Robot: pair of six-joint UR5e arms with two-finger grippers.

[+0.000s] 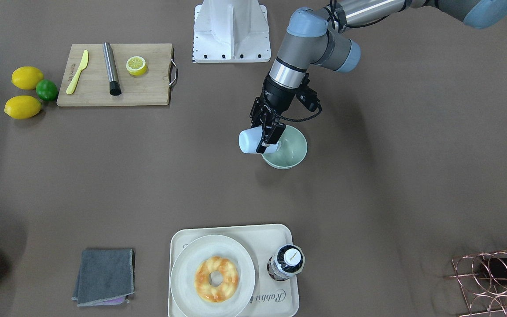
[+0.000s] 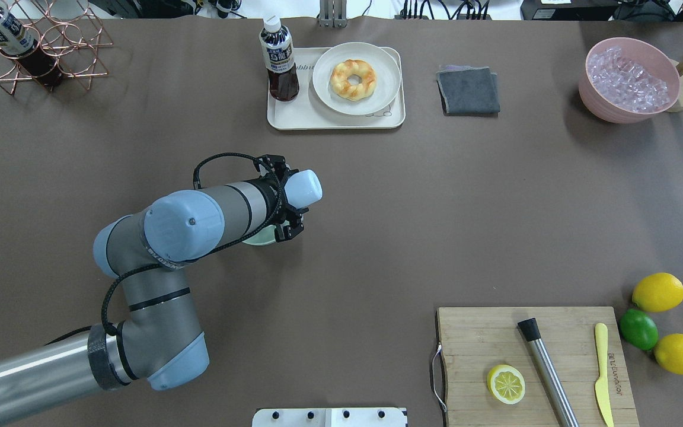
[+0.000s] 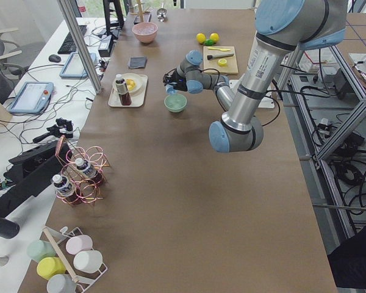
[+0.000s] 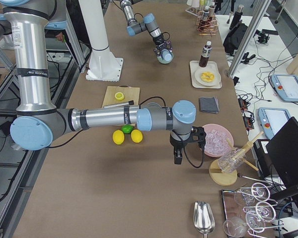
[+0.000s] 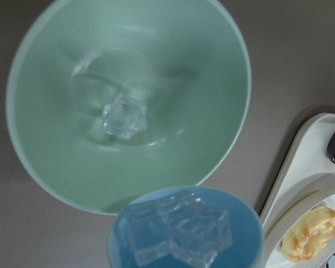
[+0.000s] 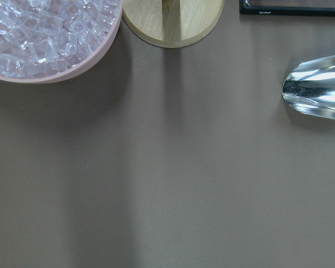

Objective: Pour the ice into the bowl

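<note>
— While the copper wire rack (image 2: 66, 44) and its dark bottle sit at the far left corner of the desk (image 2: 377, 237) in the overhead view, what does the arm beside it hold?

— That arm comes in from the near left. The left gripper (image 1: 271, 140) is clamped on the side of a light blue plastic cup (image 1: 249, 141). The cup is tipped almost flat, its mouth over the round pale mint-green bowl (image 1: 295, 152).

— Where is the ice?

— Most of the small clear ice cubes (image 5: 176, 229) are bunched at the cup's lip. One single cube (image 5: 124, 116) lies on the bottom of the bowl, which stands on the desk under the gripper.

— And further right?

— At the far edge a cream rectangular tray (image 2: 294, 115) carries a white-capped bottle of dark tea (image 2: 281, 71). Beside the bottle is a white round plate (image 2: 324, 89) with a glazed ring doughnut (image 2: 353, 78). Next comes a folded grey cloth (image 2: 469, 90), then a pink round tub (image 2: 620, 112) heaped with ice.

— The near edge?

— A wooden cutting board (image 2: 478, 338) bears a lemon half (image 2: 506, 384), a steel rod with a black tip (image 2: 546, 367) and a yellow plastic knife (image 2: 601, 373). Right of it, a green lime (image 2: 638, 330) touches two whole lemons (image 2: 657, 292).

— The other arm?

— The right gripper (image 4: 184, 151) hangs over the desk near the pink tub. It shows only in a side view, so I cannot tell whether it is open or closed.
</note>
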